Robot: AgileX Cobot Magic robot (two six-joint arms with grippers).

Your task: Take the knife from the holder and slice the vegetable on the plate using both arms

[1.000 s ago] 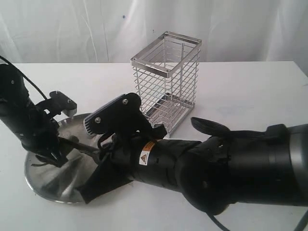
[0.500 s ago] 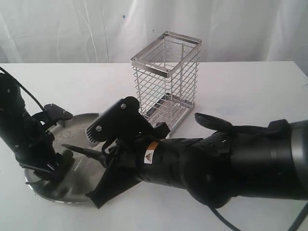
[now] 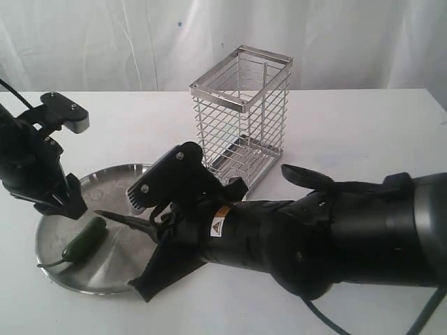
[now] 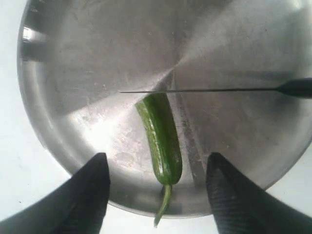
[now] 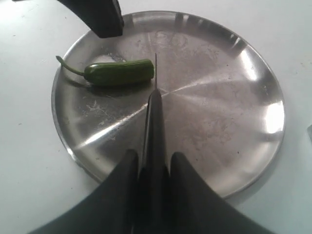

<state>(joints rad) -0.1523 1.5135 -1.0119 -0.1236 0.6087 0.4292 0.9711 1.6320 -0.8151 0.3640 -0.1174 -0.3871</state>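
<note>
The green chili vegetable [image 3: 84, 239] lies on the steel plate [image 3: 112, 174], stem toward the plate's rim. My left gripper [image 3: 64, 206] hangs open above it, and in the left wrist view its fingers [image 4: 90, 192] stand on either side of the vegetable [image 4: 161, 136] without touching. My right gripper [image 5: 152, 158] is shut on the handle of the knife [image 5: 155, 109]. The dark blade [image 3: 122, 218] reaches over the plate, its edge right beside the blunt end of the vegetable [image 5: 119, 72]. Behind the plate [image 5: 219, 122], the wire holder [image 3: 241, 115] is without the knife.
The bulky right arm [image 3: 321, 241] with its orange label stretches across the table front, between the holder and the near edge. A white curtain closes off the back. The plate [image 4: 97, 58] lies near the table's left front.
My left gripper has risen off the plate and stands open, and the vegetable it covered now shows lying free. The right arm and knife have shifted only slightly.
</note>
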